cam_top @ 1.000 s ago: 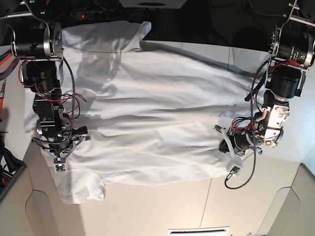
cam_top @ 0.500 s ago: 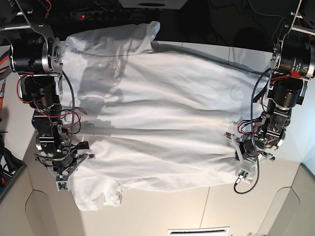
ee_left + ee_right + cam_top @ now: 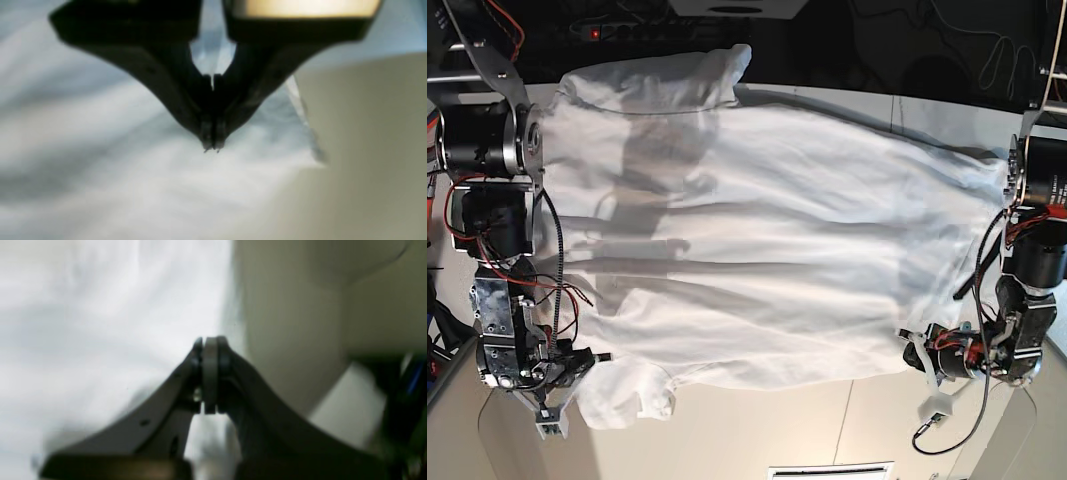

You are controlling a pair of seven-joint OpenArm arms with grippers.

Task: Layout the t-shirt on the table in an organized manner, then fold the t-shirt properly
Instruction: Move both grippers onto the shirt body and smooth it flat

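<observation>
I have both grippers, left [image 3: 212, 146] and right [image 3: 210, 343], shut and empty over the near side edge of the t-shirt [image 3: 767, 240], spread across the table [image 3: 757, 420] from side to side. I should grip the cloth and pull evenly, low and taut, flattening wrinkles.

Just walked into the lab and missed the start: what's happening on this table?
A two-armed robot is laying out a white t-shirt on the table. Each gripper is shut and empty, over opposite ends of the cloth: the right gripper near the collar and sleeve end, the left gripper at the hem corner. The shirt lies fairly flat between them, with long wrinkles across it and one sleeve hanging past the far table edge. No fold has been made yet.
</observation>
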